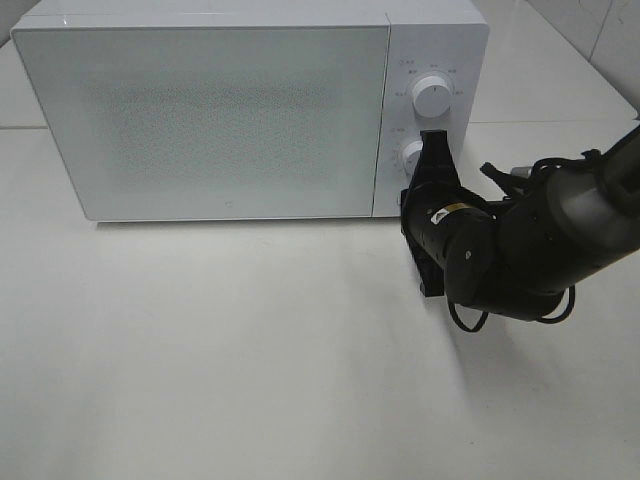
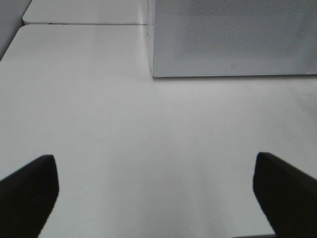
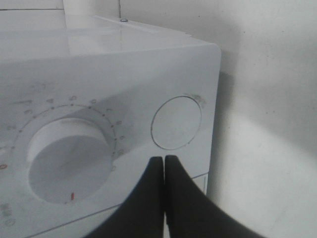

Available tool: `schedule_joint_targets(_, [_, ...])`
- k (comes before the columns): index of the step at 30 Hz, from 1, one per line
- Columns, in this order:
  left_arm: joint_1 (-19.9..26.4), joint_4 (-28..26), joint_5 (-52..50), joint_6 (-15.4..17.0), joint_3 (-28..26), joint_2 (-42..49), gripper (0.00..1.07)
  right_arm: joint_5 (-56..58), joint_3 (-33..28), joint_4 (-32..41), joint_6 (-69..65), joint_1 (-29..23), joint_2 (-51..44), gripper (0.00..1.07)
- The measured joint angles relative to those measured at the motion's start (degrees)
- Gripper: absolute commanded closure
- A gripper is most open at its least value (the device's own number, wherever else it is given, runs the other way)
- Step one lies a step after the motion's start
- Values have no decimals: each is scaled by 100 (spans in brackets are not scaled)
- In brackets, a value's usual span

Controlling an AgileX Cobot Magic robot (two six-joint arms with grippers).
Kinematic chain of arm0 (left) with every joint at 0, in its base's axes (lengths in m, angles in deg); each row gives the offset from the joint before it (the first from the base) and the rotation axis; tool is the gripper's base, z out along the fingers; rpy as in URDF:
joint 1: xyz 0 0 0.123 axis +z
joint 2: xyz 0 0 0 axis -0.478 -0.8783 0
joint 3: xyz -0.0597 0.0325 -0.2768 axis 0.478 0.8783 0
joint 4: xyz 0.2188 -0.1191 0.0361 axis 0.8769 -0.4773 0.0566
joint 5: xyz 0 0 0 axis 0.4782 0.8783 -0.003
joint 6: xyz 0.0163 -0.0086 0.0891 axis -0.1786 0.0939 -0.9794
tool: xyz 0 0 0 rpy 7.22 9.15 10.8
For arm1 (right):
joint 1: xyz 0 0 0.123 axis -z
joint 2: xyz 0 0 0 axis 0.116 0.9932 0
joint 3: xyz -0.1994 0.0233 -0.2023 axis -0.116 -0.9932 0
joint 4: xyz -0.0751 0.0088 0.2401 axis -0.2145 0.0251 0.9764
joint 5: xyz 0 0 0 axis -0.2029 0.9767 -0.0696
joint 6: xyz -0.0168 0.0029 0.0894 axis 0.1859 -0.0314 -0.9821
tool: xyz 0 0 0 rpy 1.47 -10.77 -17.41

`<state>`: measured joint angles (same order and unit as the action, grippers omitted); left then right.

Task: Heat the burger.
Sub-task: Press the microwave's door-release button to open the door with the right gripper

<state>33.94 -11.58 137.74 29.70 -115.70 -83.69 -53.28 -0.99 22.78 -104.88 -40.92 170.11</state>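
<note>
The burger is hidden in every view. The white microwave (image 1: 210,120) stands at the back with its door shut. My right gripper (image 1: 435,142) is shut and empty, its tips at the control panel by the lower knob (image 1: 411,155), below the upper knob (image 1: 431,96). In the right wrist view the closed fingertips (image 3: 164,161) sit just in front of the panel, between a white dial (image 3: 69,158) and a round push button (image 3: 176,122). My left gripper (image 2: 158,198) is open and empty above bare table, well short of the microwave (image 2: 233,39). It is outside the exterior view.
The white table (image 1: 250,360) stretches in front of the microwave. A seam joins a second table surface (image 2: 84,15) behind. The right arm's dark body (image 1: 520,250) hangs over the table's right side.
</note>
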Motion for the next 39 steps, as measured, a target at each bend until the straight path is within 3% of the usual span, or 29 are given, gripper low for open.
schedule_joint_targets(39, [0,0,0,0,0,0,6,315,762,390,195,304,573,107])
